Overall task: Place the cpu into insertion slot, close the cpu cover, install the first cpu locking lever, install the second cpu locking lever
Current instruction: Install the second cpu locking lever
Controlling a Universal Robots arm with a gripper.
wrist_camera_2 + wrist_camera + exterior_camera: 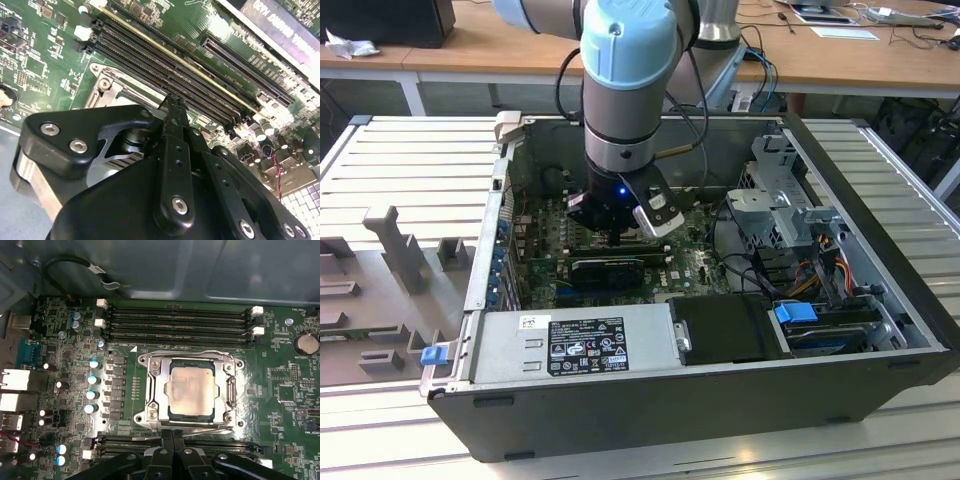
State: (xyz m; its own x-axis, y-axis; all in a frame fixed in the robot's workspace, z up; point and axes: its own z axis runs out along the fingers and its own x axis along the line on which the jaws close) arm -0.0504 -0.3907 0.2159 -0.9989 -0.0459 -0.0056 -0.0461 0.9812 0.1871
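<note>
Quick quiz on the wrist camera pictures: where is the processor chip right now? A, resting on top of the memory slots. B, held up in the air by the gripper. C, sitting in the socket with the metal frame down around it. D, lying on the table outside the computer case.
C: in the first wrist view the chip sits in the socket, with the metal frame lying flat around it.

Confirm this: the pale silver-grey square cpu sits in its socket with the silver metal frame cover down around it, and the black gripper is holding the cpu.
One thing is wrong. The black gripper is not holding the pale silver-grey square cpu; in the first wrist view its tips sit at the socket's edge, apart from the chip. The rest stands: the cpu sits in its socket with the silver metal frame cover down around it.
</note>
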